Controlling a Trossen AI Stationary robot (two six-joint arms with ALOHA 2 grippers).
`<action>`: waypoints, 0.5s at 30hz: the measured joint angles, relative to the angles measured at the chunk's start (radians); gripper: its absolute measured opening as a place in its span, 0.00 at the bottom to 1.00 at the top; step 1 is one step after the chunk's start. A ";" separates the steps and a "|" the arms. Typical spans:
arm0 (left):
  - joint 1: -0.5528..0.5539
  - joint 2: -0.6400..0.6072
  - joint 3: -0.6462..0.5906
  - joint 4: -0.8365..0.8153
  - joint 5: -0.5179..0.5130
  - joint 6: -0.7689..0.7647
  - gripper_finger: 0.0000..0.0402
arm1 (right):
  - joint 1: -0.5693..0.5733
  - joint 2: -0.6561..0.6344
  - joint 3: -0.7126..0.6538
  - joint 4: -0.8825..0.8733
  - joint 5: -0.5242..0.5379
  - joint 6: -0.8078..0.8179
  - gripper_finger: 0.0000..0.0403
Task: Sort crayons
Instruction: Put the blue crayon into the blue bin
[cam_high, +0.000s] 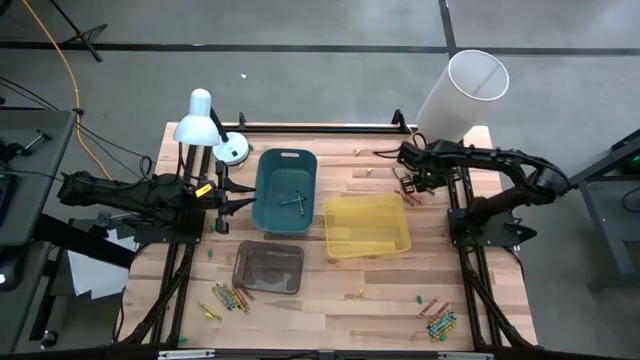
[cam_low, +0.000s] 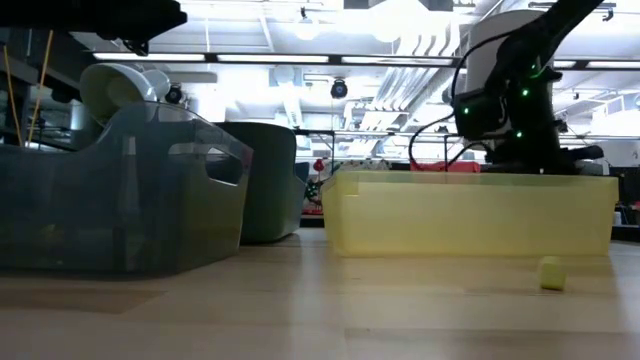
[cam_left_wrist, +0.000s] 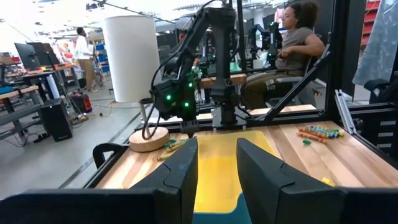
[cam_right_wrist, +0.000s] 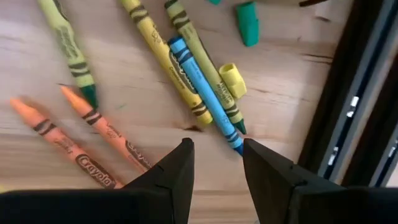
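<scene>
Wooden planks make the table (cam_high: 340, 300), which fills the middle of the high view, with grey floor around it. On it stand a teal bin (cam_high: 286, 190) at centre, a yellow bin (cam_high: 366, 225) to its right and a smoky clear bin (cam_high: 268, 267) below the teal one. A white desk lamp (cam_high: 203, 122) is at the upper left of the table and a white cylinder (cam_high: 462, 92) at the upper right.

The right gripper (cam_right_wrist: 215, 155) is low over the table near the upper right of the high view, just beside the yellow bin's upper corner. Its two fingers are apart with a gap between them, and nothing is held. In the right wrist view the tips point at a group of crayons (cam_right_wrist: 205, 87) lying on the wood: a blue one (cam_right_wrist: 200, 87) whose end lies just in front of the gap, yellow and green ones beside it, and two orange ones (cam_right_wrist: 99, 127) in the lower left of that frame.

More crayons lie in small heaps at the lower right (cam_high: 438, 318) and lower left (cam_high: 228, 297) of the high view.

The left gripper (cam_left_wrist: 216, 163) waits at the left side of the table, beside the teal bin, with its fingers apart and empty. In the left wrist view a person (cam_left_wrist: 292, 46) sits behind the table, upper right of the frame.
</scene>
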 joint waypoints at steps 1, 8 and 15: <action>0.000 0.000 0.000 0.000 0.000 0.000 0.25 | -0.004 0.016 0.000 0.000 0.002 -0.011 0.32; 0.000 0.000 0.000 0.000 0.000 0.000 0.25 | -0.008 0.069 0.000 0.004 0.023 -0.104 0.32; 0.000 0.000 0.000 0.000 0.000 0.000 0.25 | -0.008 0.070 0.000 0.018 0.021 -0.253 0.32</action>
